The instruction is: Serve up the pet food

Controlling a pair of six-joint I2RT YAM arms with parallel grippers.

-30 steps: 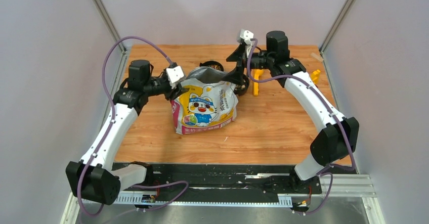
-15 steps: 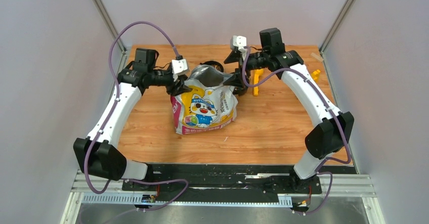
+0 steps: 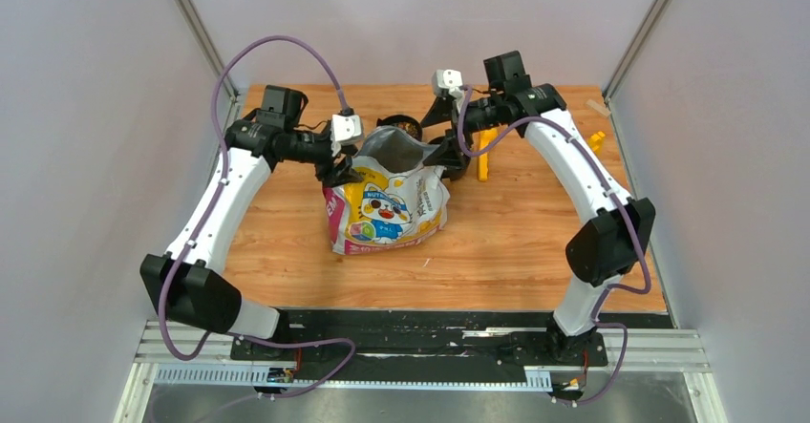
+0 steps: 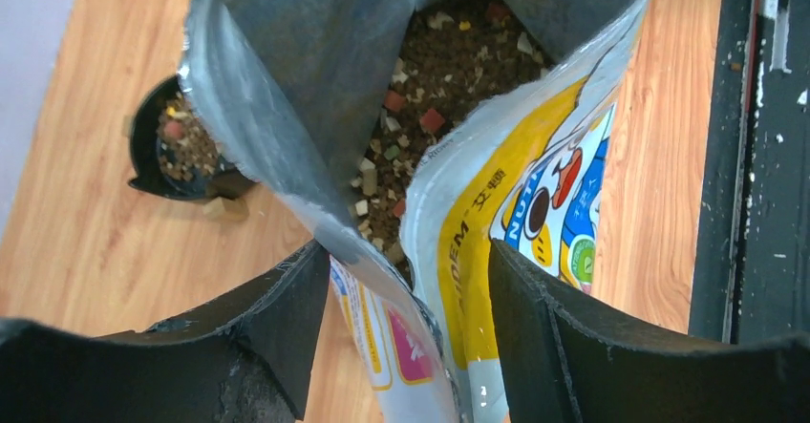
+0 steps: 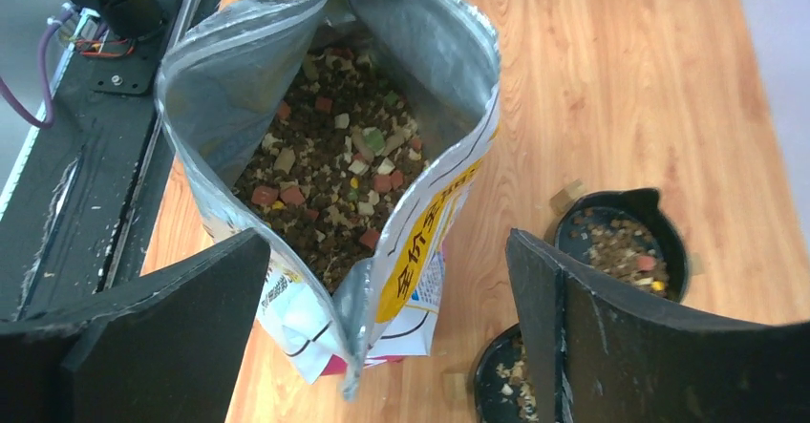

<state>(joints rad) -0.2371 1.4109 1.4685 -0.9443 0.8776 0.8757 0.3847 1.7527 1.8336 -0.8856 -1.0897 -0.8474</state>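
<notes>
Left gripper (image 4: 409, 259): jaws parted, straddling the near corner fold of the bag (image 3: 387, 208). I cannot tell whether the pads press the film. In the top view it sits at the bag's upper left.

Right gripper (image 5: 387, 246): jaws spread wide and released. The bag's opposite corner fold lies between the fingers (image 5: 153, 337) without touching either. In the top view it sits at the bag's upper right.

Wooden table (image 3: 516, 232): fills the middle of the top view and carries everything noted below.

Bag: centre of the top view, standing with its mouth up and its cartoon-printed face toward the bottom of the frame. The mouth gapes, and its grey inner lining shows.

Pet food (image 5: 325, 165): a brown kibble heap inside the bag, below the rim, mixed with tan, red and green bits.
- Right wrist view: the heap is longer than it is wide. Its long axis runs from the fold at lower centre to the fold at top centre, following the slot of the mouth.
- Left wrist view: the same heap runs from lower centre to upper right.
- Top view: that axis lies left to right, on the line between the two grippers.

Black bowls: one (image 5: 626, 242) sits at the right of the right wrist view, just beside the bag, with a thin layer of kibble in it. A second (image 5: 501, 375) sits at the lower edge, partly behind the right finger, and also holds some.

Yellow scoop (image 3: 485, 151): lies on the table just right of the right gripper, with its long axis up and down in the frame.
</notes>
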